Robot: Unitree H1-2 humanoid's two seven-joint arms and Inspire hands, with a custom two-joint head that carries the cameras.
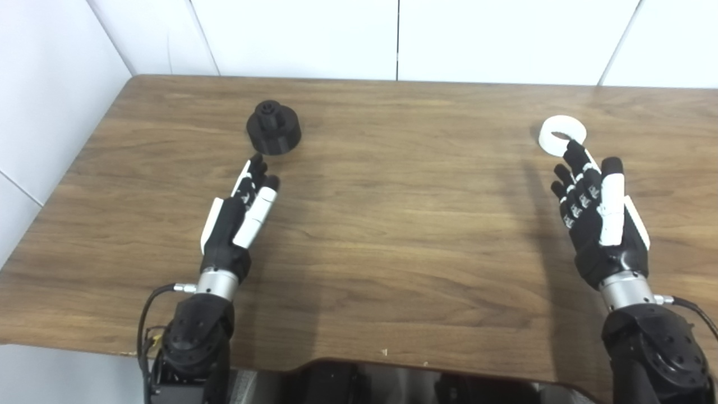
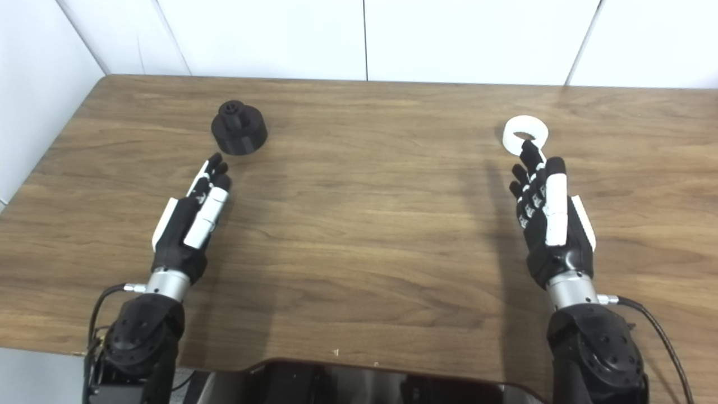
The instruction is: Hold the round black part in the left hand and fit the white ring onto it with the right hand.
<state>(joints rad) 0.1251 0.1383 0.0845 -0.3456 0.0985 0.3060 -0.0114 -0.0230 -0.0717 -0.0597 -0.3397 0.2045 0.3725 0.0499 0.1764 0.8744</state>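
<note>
The round black part [image 1: 274, 128] sits on the counter [image 1: 392, 224] just beyond the fingertips of the left robot hand [image 1: 238, 216], slightly to their right, its stub pointing up. The white ring [image 1: 562, 135] lies flat just past the right robot hand [image 1: 597, 219], whose longest fingertip overlaps its near rim; contact cannot be judged. Each piece is nearest its own hand. Both hands are released, fingers extended and holding nothing, reaching forward low over the counter. Judging by this, neither grasp has begun.

table [image 1: 392, 235]: wood-grain, smooth | black part [image 1: 274, 128]: matt plastic | ring [image 1: 562, 134]: white plastic
</note>
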